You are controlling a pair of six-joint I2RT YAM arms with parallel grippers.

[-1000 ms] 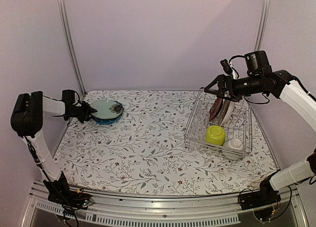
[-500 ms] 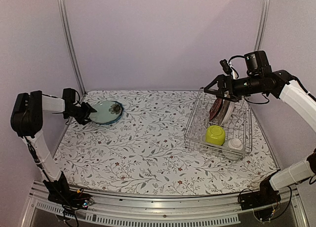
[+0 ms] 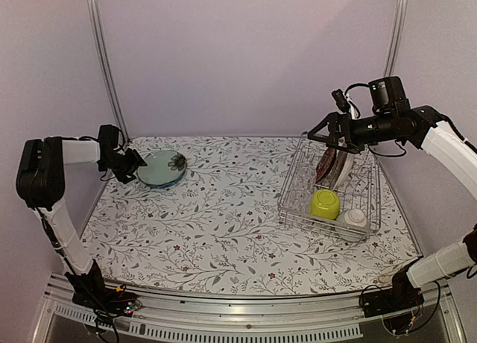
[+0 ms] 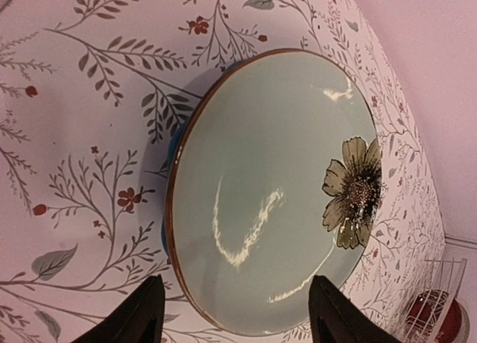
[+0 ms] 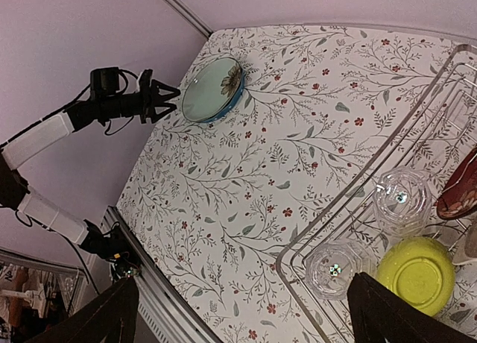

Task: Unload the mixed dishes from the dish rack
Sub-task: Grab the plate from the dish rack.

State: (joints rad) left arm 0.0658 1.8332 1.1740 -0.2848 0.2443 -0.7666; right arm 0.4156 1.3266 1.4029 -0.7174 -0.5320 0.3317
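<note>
Seen from the top camera, the pale blue-green round plate with a brown flower (image 3: 161,168) lies flat on the white, leaf-patterned desk (image 3: 223,224), out toward the desk's 10 o'clock corner. A blue edge shows under its rim in the left wrist view, possibly a second dish beneath it. The left gripper (image 3: 131,165) sits just at the plate's 9 o'clock side. Its jaws are spread apart, one tip at each side of the plate's near rim, and none visibly touches it.

The rectangular silver wire dish rack (image 3: 292,209) stands at the desk's 3 o'clock side. At its 12 o'clock end the red floral plate (image 3: 326,162) stands on edge between the prongs, with the grey ringed plate (image 3: 341,169) leaning just beside it at 3 o'clock. Near the rack's 6 o'clock end the lime-green bowl (image 3: 325,203) rests upside down, and the small whitish bowl (image 3: 355,218) sits touching or nearly touching it at about 4 o'clock. Two clear drinking glasses (image 5: 401,200) stand along the rack's 9 o'clock side, plain only in the right wrist view.

The right gripper (image 3: 316,136) hangs above the rack's 12 o'clock end, near the upright plates but apart from them, its jaws spread wide.
</note>
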